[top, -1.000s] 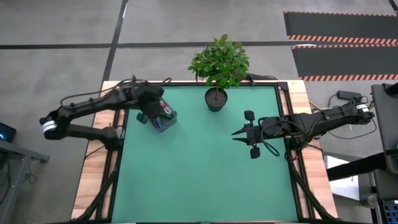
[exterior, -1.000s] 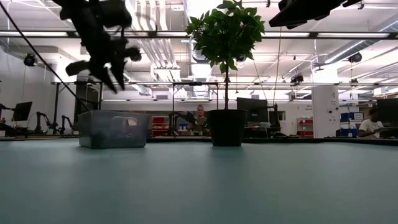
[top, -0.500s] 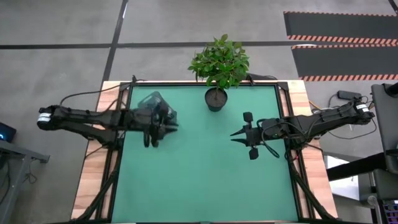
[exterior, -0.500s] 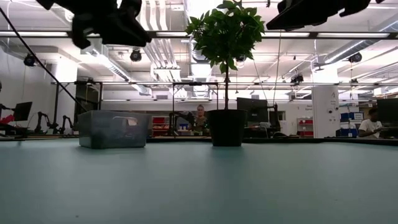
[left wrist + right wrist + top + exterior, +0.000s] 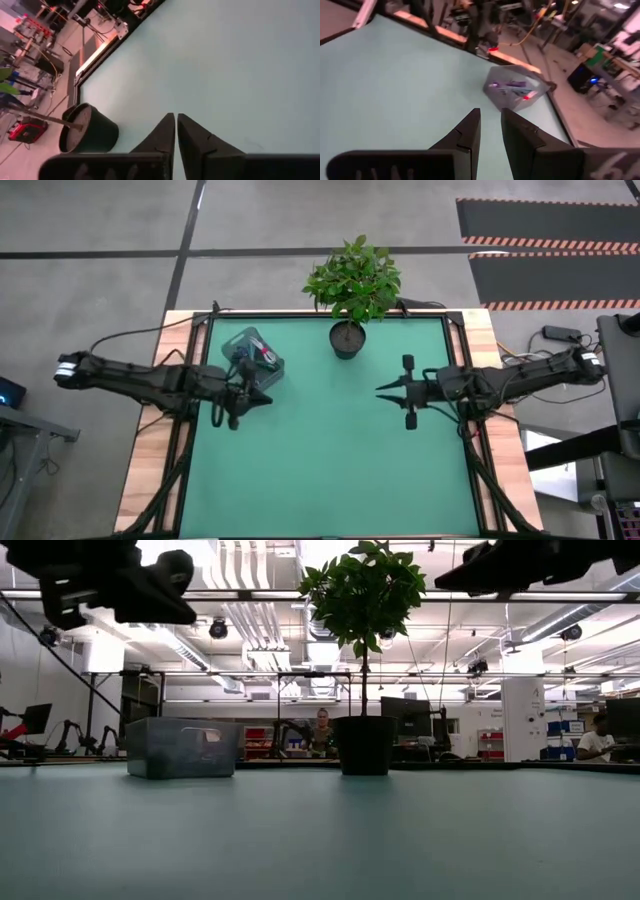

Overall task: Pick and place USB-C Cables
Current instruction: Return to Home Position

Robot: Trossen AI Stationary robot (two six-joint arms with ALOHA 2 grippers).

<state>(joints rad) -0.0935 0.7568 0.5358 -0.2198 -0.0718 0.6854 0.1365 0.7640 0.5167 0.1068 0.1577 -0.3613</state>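
Overhead, table-level and both wrist cameras share the green table (image 5: 330,450).

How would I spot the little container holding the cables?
Start at the potted plant by the green table's far edge, then look toward the left arm's side. There sits a small see-through basket with colourful cables inside, the only box on the table.
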